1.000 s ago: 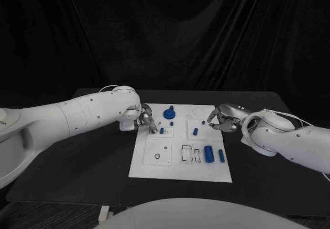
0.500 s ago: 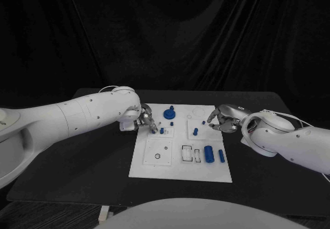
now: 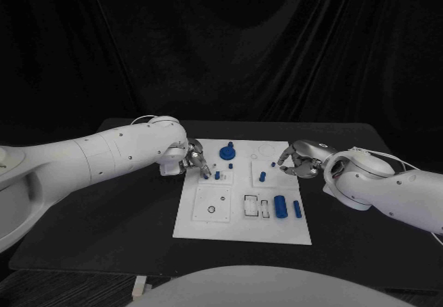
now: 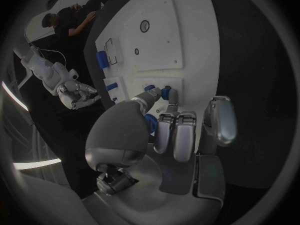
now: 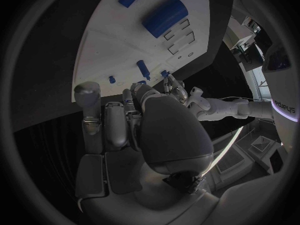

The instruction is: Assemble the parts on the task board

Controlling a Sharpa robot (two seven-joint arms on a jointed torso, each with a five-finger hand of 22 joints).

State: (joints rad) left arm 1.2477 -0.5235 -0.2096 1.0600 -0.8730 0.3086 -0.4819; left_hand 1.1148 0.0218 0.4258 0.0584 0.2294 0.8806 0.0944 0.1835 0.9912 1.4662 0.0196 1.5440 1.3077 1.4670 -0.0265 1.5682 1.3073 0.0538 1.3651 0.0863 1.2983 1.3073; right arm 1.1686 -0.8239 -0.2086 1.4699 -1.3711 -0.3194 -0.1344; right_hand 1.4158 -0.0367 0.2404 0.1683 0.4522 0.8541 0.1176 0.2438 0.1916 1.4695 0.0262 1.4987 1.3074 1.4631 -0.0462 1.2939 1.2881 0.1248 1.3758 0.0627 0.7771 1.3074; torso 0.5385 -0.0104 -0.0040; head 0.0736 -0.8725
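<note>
Task board (image 3: 242, 224) lies mid-table w/ blue parts: round knob (image 3: 227, 153) at far end, two cylinders (image 3: 280, 206) near right edge. Small peg (image 4: 165, 92) is pinched upright by left hand (image 3: 196, 161) at board's left edge. Right hand (image 3: 298, 162) is held over right edge, fingers curled; hold can't be told.

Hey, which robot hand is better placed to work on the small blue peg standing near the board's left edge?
The left robot hand, probably. Its fingertips sit right at the small blue peg on the task board, while the right robot hand hovers at the board's opposite edge, nearer another blue peg.
</note>
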